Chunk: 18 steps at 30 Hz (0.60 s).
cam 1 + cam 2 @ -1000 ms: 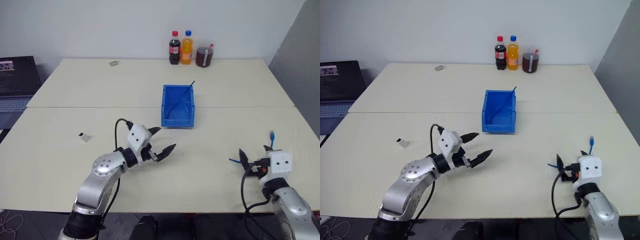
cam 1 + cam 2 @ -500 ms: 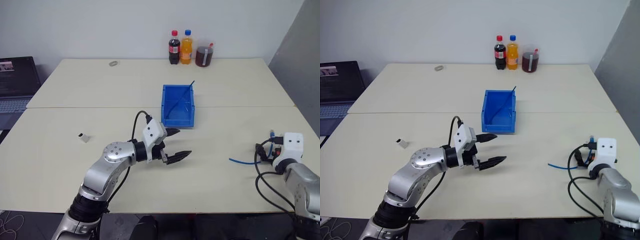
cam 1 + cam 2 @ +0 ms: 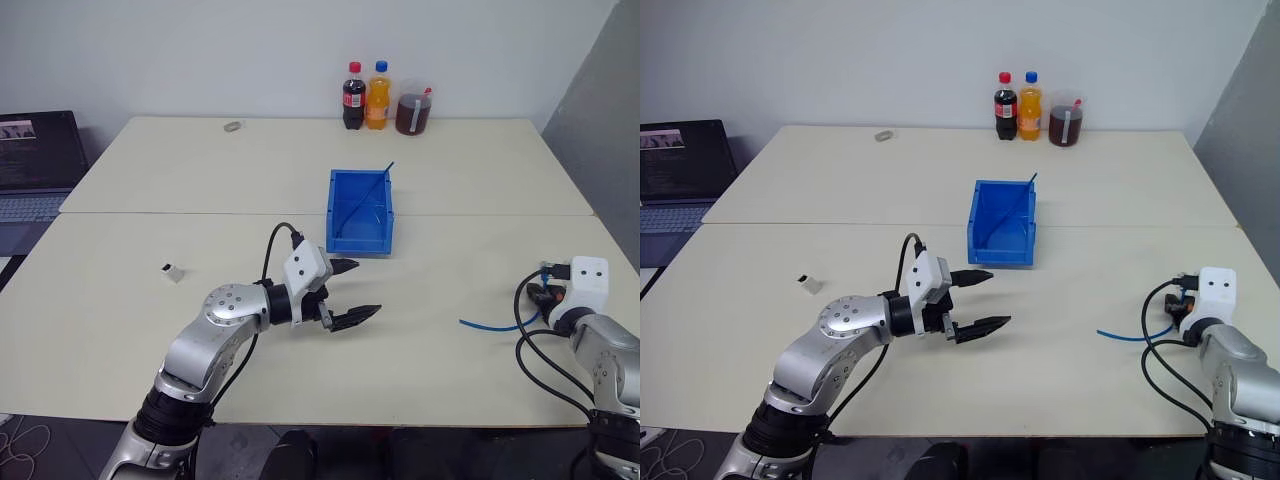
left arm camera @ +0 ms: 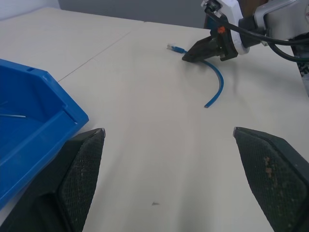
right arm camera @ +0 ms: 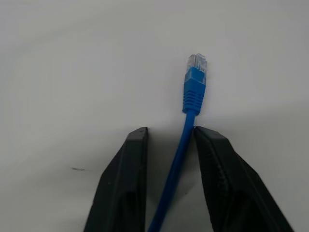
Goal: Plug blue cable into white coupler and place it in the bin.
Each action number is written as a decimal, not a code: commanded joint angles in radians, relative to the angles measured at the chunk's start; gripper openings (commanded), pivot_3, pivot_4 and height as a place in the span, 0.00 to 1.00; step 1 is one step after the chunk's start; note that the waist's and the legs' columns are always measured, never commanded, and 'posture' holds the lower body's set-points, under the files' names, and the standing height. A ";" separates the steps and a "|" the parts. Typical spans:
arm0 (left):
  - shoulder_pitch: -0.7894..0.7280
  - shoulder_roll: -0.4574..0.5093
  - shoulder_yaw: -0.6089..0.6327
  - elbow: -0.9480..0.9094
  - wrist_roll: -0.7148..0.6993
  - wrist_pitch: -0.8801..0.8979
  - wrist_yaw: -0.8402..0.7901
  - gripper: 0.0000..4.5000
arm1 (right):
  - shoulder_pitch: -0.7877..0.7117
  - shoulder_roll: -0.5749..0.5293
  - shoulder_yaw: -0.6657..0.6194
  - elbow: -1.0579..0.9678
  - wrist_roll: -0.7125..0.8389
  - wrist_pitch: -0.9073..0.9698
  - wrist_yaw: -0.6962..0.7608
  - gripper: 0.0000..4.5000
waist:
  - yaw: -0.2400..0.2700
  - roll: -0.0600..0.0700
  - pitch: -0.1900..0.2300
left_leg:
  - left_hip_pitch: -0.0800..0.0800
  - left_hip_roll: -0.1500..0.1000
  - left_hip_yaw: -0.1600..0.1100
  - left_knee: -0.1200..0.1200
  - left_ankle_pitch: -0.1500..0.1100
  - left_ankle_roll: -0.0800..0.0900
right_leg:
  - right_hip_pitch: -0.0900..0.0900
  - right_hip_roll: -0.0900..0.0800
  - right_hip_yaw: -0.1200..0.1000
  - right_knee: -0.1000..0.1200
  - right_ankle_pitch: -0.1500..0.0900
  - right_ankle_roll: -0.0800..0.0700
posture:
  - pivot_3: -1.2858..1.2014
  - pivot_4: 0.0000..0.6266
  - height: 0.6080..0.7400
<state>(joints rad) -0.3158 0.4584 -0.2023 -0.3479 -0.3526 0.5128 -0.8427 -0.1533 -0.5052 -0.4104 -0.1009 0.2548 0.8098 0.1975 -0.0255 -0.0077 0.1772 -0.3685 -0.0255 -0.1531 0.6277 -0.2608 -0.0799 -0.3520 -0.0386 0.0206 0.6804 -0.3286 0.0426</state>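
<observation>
Black fingers of the right hand (image 5: 166, 181) straddle the blue cable (image 5: 186, 150) just behind its plug, closing in but with a sliver of gap showing on each side, so I judge the grip not yet firm. Taking it that close to the tip makes sense: the plug would stick out past the fingers, free to be pushed into a socket. The cable is thin and light blue, with a ribbed blue boot and a clear connector at the end; behind the hand it trails in a loose curve across the desk (image 3: 450, 250), well to the right of the bin (image 3: 360, 212).

Left of that, the left hand (image 3: 345, 292) hangs over the desk just in front of the bin, fingers spread wide and holding nothing, pointing across toward the cable, probably waiting its turn.

Far to the left of the bin lies the white coupler (image 3: 173, 271), a tiny pale block with a dark end, untouched.
</observation>
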 commanded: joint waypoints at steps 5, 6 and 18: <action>0.127 0.106 0.035 -0.011 0.019 -0.071 -0.047 1.00 | 0.054 -0.249 0.033 0.004 0.047 -0.096 0.340 0.02 | -0.003 0.003 0.001 | -0.001 0.000 0.001 -0.001 0.000 0.000 | -0.001 0.000 0.001 0.000 0.000 0.000 | 0.52 0.24 1.00; 0.152 0.122 0.043 -0.012 0.017 -0.081 -0.053 1.00 | 0.071 -0.301 0.058 -0.025 0.057 -0.133 0.428 0.02 | -0.004 0.004 0.001 | 0.000 0.000 0.003 -0.001 -0.001 0.001 | -0.001 0.000 0.002 0.000 0.000 0.000 | 0.52 0.24 1.00; 0.378 0.202 0.180 -0.002 0.020 -0.189 -0.049 1.00 | -0.100 -0.294 0.601 -0.247 -0.070 -0.480 0.790 0.02 | -0.009 -0.006 0.009 | 0.002 0.004 0.005 0.000 -0.002 0.003 | -0.001 0.001 0.003 -0.001 -0.002 0.003 | 0.52 0.24 1.00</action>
<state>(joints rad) 0.0532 0.6488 -0.0643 -0.3395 -0.3318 0.3610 -0.8882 -0.2011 -0.8295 0.1350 -0.3443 0.2105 0.3432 0.9841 -0.0341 -0.0142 0.1867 -0.3674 -0.0213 -0.1492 0.6276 -0.2623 -0.0774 -0.3536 -0.0389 0.0235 0.6798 -0.3299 0.0445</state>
